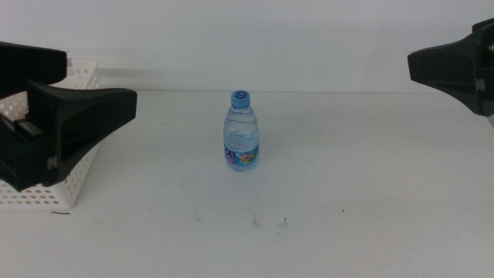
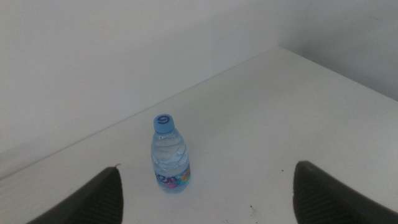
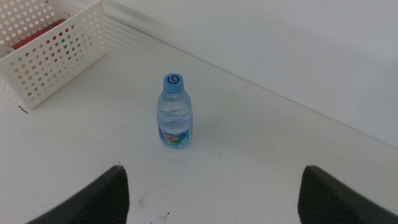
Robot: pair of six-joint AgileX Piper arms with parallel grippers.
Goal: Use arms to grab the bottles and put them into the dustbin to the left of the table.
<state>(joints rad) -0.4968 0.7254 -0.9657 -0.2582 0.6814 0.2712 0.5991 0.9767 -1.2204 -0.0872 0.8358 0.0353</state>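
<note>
From the middle view, the water bottle stands upright on the table, right of the dustbin, its colourful label unreadable. The left wrist view shows the left gripper with jaws wide apart, short of the bottle. The right wrist view shows the right gripper likewise spread, with something red inside the dustbin.

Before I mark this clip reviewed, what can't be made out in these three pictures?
- White perforated plastic dustbin: in the middle view the black left gripper covers most of it; the right wrist view cuts it at the edge.
- Its contents: only red and green patches show through the holes.
- Label print on the clear blue-capped water bottle: too small everywhere.
- Right gripper: cropped by the middle view's edge.
</note>
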